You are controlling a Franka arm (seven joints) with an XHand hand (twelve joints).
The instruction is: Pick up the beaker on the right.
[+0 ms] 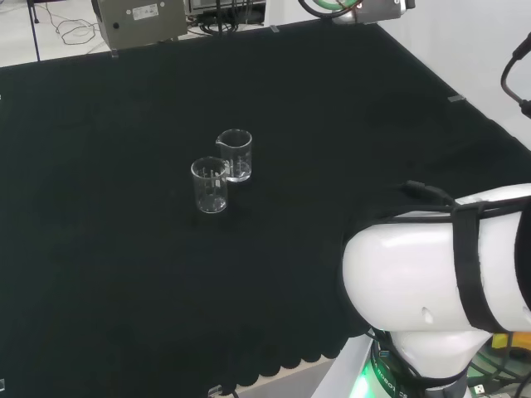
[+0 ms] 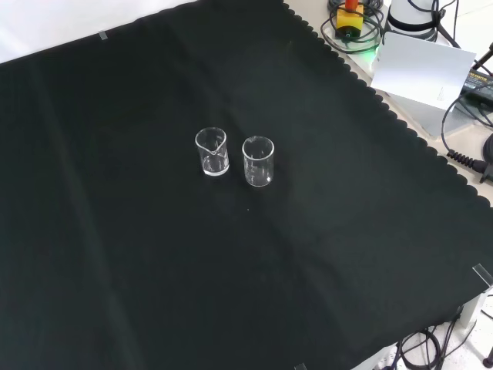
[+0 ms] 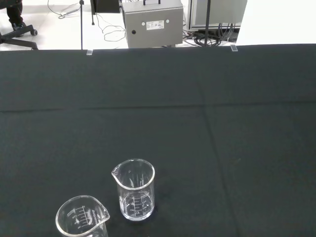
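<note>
Ahead of the hand, whose state cannot be told, the right beaker looks empty, light, slick and fragile, best gripped mid-wall.

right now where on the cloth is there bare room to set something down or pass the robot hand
Nearly all the black cloth is bare: the wide stretches on every side of the two beakers, out to the scalloped edge. The one crowded spot is mid-cloth, where the spouted beaker and the other beaker stand close together, leaving only a narrow gap.

Two upright beakers on black cloth
</note>
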